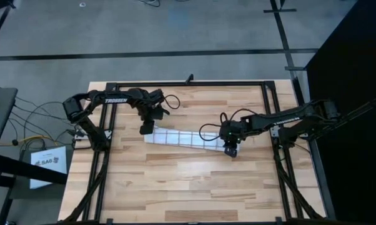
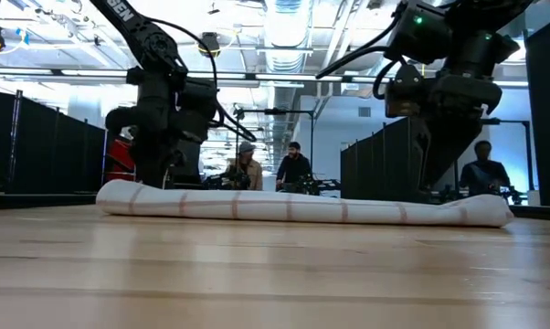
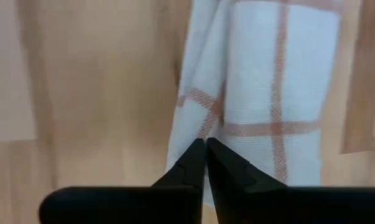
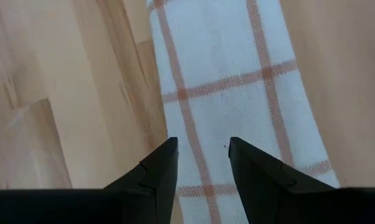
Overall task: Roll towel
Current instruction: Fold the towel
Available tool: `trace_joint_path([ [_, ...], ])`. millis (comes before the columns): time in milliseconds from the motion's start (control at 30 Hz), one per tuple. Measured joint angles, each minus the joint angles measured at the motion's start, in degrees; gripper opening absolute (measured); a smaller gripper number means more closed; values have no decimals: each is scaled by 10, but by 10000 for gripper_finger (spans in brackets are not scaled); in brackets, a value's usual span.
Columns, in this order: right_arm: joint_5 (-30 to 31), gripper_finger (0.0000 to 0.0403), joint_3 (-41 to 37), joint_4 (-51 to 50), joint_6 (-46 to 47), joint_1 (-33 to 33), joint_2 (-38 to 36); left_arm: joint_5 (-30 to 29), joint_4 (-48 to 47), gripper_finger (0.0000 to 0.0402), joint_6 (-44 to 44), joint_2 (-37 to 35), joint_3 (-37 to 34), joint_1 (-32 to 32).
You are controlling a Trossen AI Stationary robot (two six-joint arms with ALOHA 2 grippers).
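Observation:
The towel (image 1: 185, 139) is white with a thin-lined check. It lies as a long narrow roll across the table's middle, and in the low view the towel (image 2: 293, 208) rests along its whole length on the wood. My left gripper (image 1: 147, 129) is at the roll's left end, shut on the cloth. My right gripper (image 1: 230, 150) stands open over the right end. In the right wrist view its two fingers (image 4: 156, 171) stand apart with the towel (image 4: 231, 74) showing between them. My left gripper (image 3: 205, 144) pinches a small fold of the towel (image 3: 203, 121) between its two fingertips, near one long edge at the left end. The fingers come from above, pointing down. The cloth puckers toward the tips, and the roll stays on the table. I cannot tell whether my right gripper touches the cloth.
A black metal frame (image 1: 188, 84) runs around the wooden table top (image 1: 188, 187). Bare wood lies on the near and far sides of the roll. In the low view, people (image 2: 293, 169) are in the room behind the table.

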Motion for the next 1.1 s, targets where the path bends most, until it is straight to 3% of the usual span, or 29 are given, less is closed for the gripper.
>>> trace_joint_path([
  [333, 0, 132, 0, 2, 0, -1, 0, -167, -44, 11, 3, -5, 58, -38],
  [633, 0, 132, 0, 3, 4, -2, 0, -180, -30, 11, 57, -5, 48, -48],
  [867, 0, 132, 0, 7, 11, -2, 0, -193, 26, 11, 39, -5, 11, -47],
  [1100, -9, 132, 2, 75, 46, 17, 22, -195, 32, 11, 28, -1, -17, -47],
])
